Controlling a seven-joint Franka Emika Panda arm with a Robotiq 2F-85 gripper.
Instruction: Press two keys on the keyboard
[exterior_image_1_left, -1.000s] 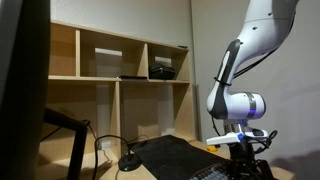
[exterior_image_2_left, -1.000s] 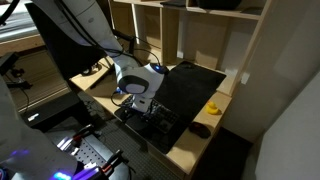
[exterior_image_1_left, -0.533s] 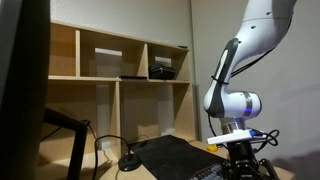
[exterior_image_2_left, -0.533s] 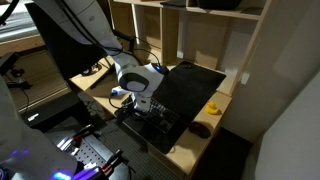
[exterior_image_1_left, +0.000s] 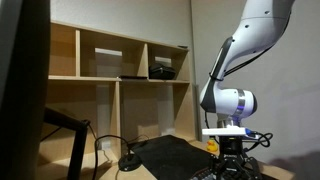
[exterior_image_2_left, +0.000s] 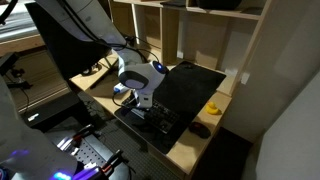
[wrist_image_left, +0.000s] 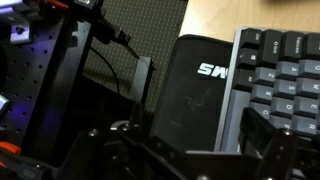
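The black keyboard (wrist_image_left: 283, 80) with rows of dark keys fills the right of the wrist view, with a black desk mat (wrist_image_left: 195, 90) bearing a white logo along its edge. In both exterior views the keyboard (exterior_image_2_left: 158, 121) (exterior_image_1_left: 203, 175) lies at the desk's front edge. My gripper (wrist_image_left: 190, 138) hangs a little above the desk mat and the keyboard's end, its two dark fingers wide apart and holding nothing. It also shows in both exterior views (exterior_image_2_left: 141, 102) (exterior_image_1_left: 227, 167), pointing down over the keyboard's end.
A smooth black desk mat (exterior_image_2_left: 192, 83) (exterior_image_1_left: 165, 155) lies under and behind the keyboard. A small yellow object (exterior_image_2_left: 212, 107) and a black mouse (exterior_image_2_left: 200, 130) sit on the desk beside it. Wooden shelves (exterior_image_1_left: 120, 70) stand behind. Cables and a black frame (wrist_image_left: 60, 80) lie off the desk's edge.
The wrist has turned and the gripper has shifted sideways along the keyboard's end, staying just above it. Nothing on the desk has moved.
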